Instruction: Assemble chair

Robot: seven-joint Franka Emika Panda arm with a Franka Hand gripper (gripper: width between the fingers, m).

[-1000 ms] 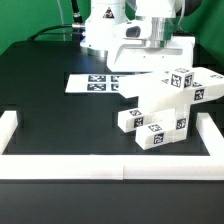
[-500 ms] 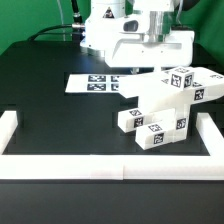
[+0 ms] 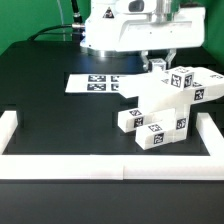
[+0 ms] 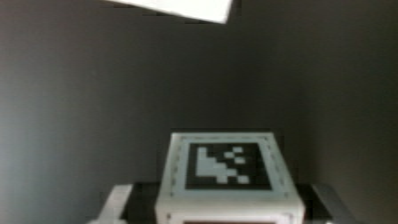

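The partly built white chair (image 3: 165, 100) stands on the black table at the exterior view's right, its slab and block pieces bearing black-and-white tags. My gripper (image 3: 160, 62) hangs behind it, over bare table. In the wrist view the gripper (image 4: 226, 205) is shut on a small white tagged chair piece (image 4: 226, 165), with one finger showing on each side of it. In the exterior view that chair piece (image 3: 160, 67) shows only as a small white bit under the hand. I cannot tell whether it touches the rest of the chair.
The marker board (image 3: 100, 82) lies flat behind the chair towards the exterior view's left; its corner (image 4: 178, 8) shows in the wrist view. A white border rail (image 3: 110, 165) runs along the front and up both sides of the table.
The hand has risen a little behind the chair over the last second. The chair on the table has not moved.
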